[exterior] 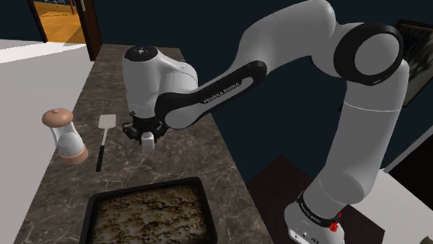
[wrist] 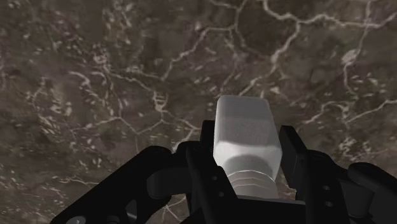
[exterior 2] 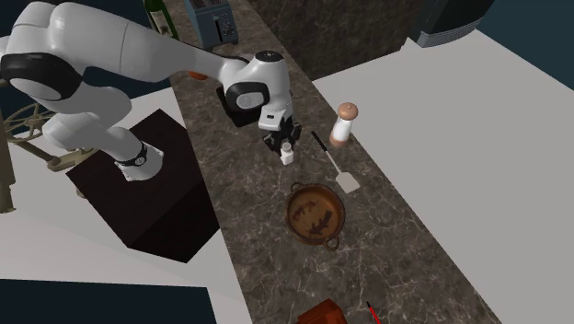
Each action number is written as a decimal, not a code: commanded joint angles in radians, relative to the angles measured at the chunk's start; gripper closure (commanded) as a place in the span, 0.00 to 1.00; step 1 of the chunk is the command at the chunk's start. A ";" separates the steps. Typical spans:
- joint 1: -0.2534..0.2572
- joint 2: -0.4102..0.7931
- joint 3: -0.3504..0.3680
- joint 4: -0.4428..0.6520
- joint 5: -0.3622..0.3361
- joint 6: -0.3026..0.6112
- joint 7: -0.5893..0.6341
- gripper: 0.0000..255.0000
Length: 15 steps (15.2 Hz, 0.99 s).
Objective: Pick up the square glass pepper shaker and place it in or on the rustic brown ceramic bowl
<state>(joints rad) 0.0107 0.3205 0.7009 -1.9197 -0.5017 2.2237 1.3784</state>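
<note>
The square pepper shaker (wrist: 247, 130), drawn pale grey-white with a ribbed neck, sits between the two black fingers (wrist: 291, 145), which clasp its sides. In the second exterior view my gripper (exterior 2: 285, 147) points down, shut on the shaker (exterior 2: 288, 156), low over the dark marble counter (exterior 2: 386, 239). The brown bowl (exterior 2: 291, 219), round with small handles and a mottled inside, stands on the counter a short way toward that view's bottom, apart from the gripper. The shoulder view has the gripper (exterior: 147, 135) and the shaker (exterior: 147, 140) just beside a spatula.
A spatula (exterior 2: 337, 166) with a black handle lies beside the gripper, also visible as the spatula (exterior: 103, 139). A pepper mill (exterior: 66, 136) stands beyond it. A dark baking tray (exterior: 91, 210) sits near the stand. A toaster (exterior 2: 211, 20) and a bottle stand at the counter's end.
</note>
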 commanded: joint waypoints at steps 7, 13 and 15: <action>-0.019 -0.054 0.025 0.042 0.062 -0.075 -0.052 1.00; -0.028 -0.087 0.038 0.086 0.101 -0.139 -0.087 1.00; -0.030 -0.096 0.041 0.103 0.112 -0.160 -0.097 1.00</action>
<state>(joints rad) -0.0166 0.2294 0.7411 -1.8227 -0.3958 2.0717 1.2875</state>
